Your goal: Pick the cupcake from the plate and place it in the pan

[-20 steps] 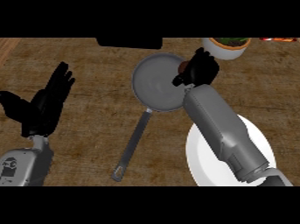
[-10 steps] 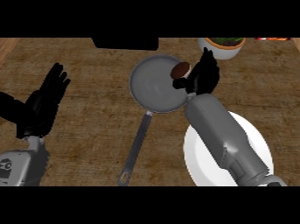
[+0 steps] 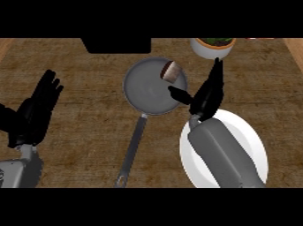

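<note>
Cupcake (image 3: 171, 71) lies tipped in the pan (image 3: 147, 90), at its two o'clock edge, apart from the right hand (image 3: 204, 95) and at eleven o'clock from its straight, released fingers. Left hand (image 3: 30, 112) rests spread, farther off.

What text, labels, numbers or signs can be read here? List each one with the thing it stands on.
No readable text anywhere.
Left forearm: a small dark mark on the grey casing, too small to read.
Pan, cupcake, plate, plant pot, wooden counter: no label, brand or number shows.
Left hand and right hand: plain black, no markings.
</note>
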